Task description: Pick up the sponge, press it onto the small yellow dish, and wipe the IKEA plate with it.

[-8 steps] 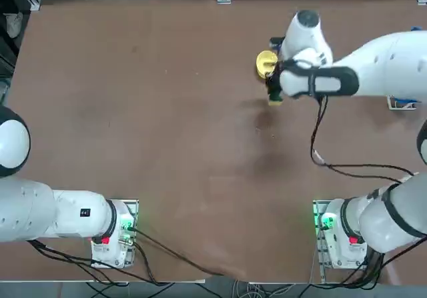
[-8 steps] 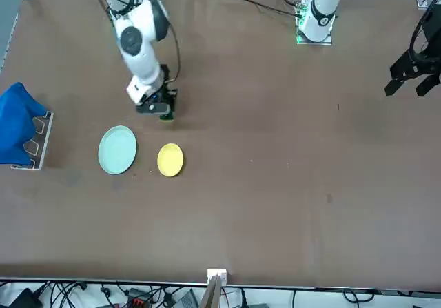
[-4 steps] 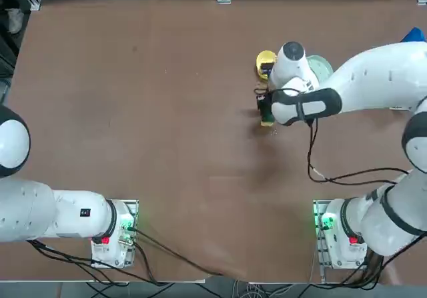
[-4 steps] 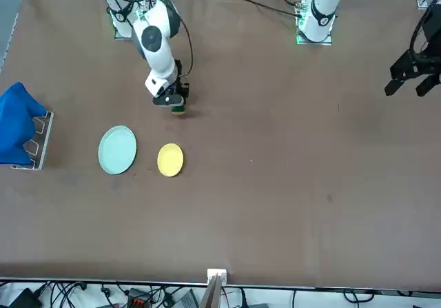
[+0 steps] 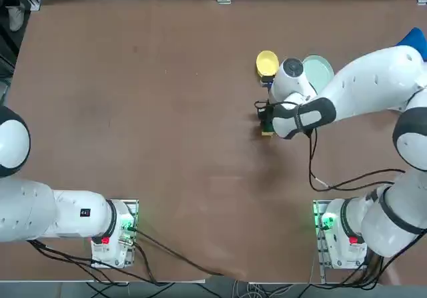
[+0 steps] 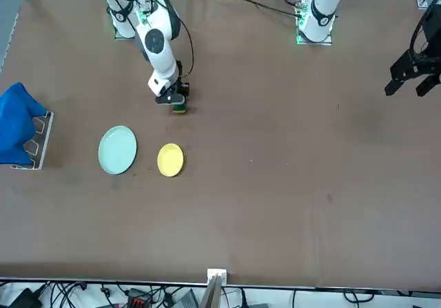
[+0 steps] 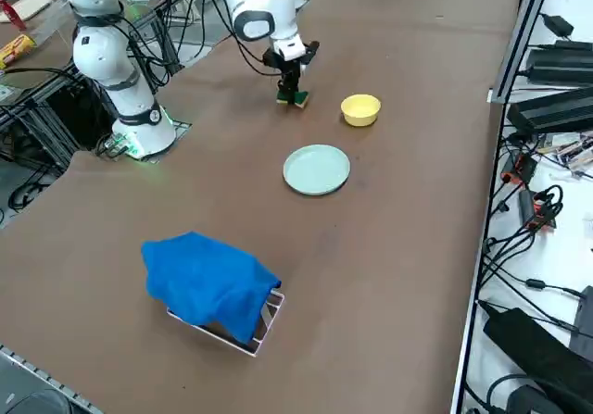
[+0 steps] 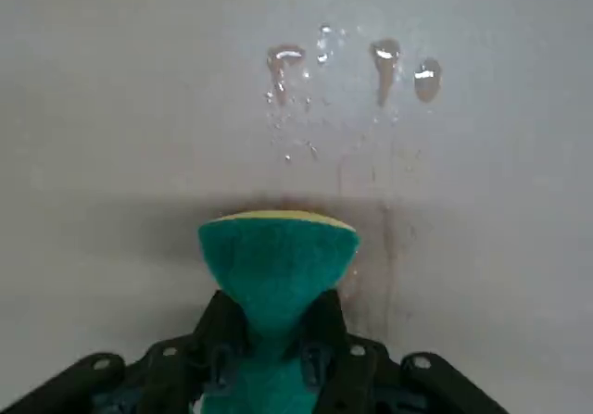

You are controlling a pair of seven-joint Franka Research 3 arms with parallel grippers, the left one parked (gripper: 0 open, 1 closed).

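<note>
So, right gripper (image 8: 271,363) clamped on sponge (image 8: 278,275), foam squished narrow at pinch. Sponge low over table (image 5: 167,111), near dish (image 5: 267,63), short of plate (image 5: 319,68). Probably light, soft, springy; mid-body pinch looks fine, maybe wobbly under pressing.

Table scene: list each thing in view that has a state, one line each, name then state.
Right gripper: shut on the sponge, low over the table, on the robot's side of the dishes.
Sponge: pinched at its middle, green face showing, yellow layer at its far end.
Yellow dish: upright on the table, nothing in it, untouched.
Plate: flat on the table beside the dish, bare.
Blue cloth: draped over a small stand.
Table: a few wet droplets near the sponge.
</note>
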